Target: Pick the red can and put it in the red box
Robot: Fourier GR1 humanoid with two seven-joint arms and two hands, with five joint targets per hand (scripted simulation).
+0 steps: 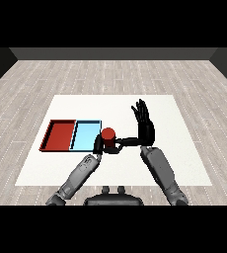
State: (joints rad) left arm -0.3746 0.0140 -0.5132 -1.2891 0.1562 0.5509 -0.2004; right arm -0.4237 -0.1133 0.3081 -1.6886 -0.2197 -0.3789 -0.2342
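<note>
The red can (108, 134) stands upright on the white table, just off the near right corner of the light blue tray (86, 136). My left hand (99, 144) is at the can's near left side, with its fingers curled round the can's lower part. My right hand (145, 123) is held up to the right of the can, its fingers straight and pointing away from me, and its thumb reaches left toward the can. The red tray (60, 135) lies to the left of the blue one with nothing in it.
The two trays lie side by side on the left half of the white table (184, 148). A grey wood floor surrounds the table.
</note>
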